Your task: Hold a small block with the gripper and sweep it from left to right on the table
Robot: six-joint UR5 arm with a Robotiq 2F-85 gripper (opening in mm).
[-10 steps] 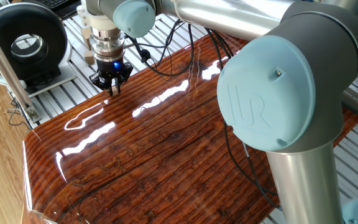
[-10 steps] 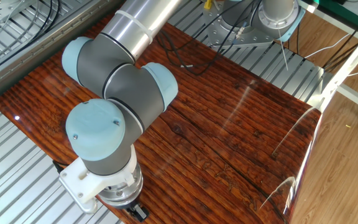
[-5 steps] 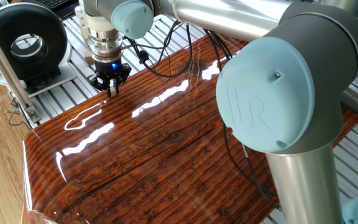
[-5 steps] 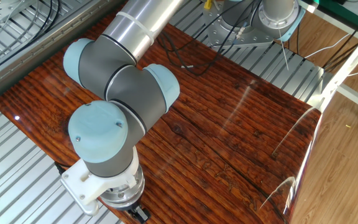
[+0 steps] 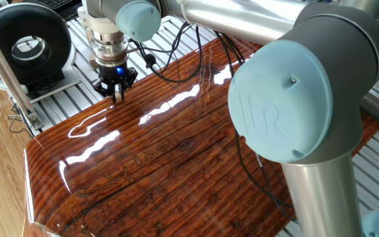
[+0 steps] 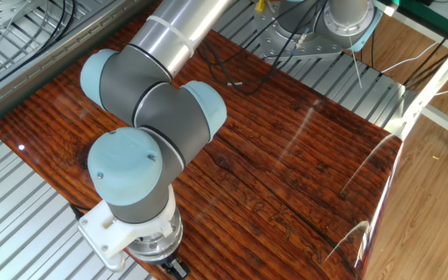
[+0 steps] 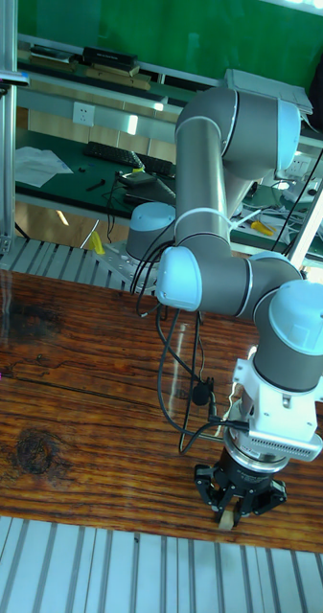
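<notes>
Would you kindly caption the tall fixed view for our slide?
UR5 gripper pinching a small block at the near edge of the glossy wooden table.

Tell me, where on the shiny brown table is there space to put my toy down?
Most of the table is bare: the wide middle and the end away from the gripper. It gets crowded at the edge where the gripper pinches the small block, and where black cables trail over the board under the arm's big joints.

You are looking at the table (image 5: 170,151) — a glossy reddish-brown board with striped grain, throwing back bright glare. It is lying on a grey slatted base (image 6: 22,210), and black cables (image 7: 175,383) are trailing across its surface.
</notes>
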